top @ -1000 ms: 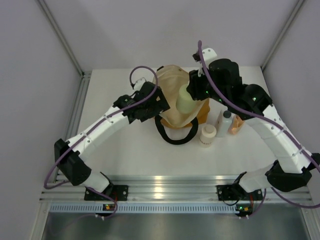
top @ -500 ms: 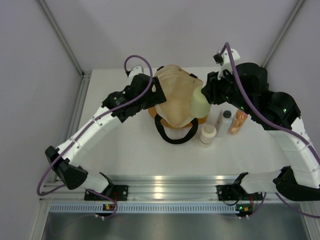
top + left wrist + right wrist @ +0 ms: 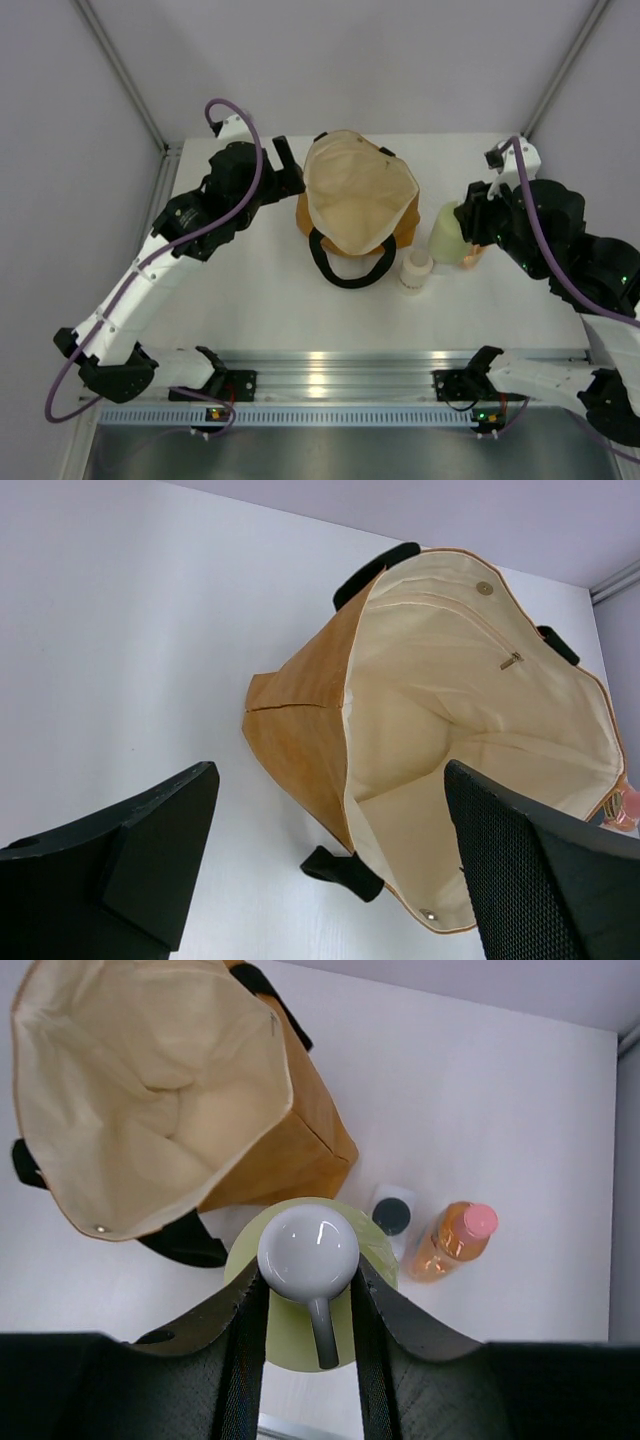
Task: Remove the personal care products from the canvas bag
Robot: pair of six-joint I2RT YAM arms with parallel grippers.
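Pale yellow-green bottle [image 3: 447,236], now clear at canvas bag's [image 3: 302,212] 3 o'clock, clamped in right gripper [image 3: 308,1292]; bag looks emptied.

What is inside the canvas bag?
Only the cream lining shows inside the canvas bag, with a small zipper pull and a snap. No bottle or jar is visible; folds hide the deepest part.
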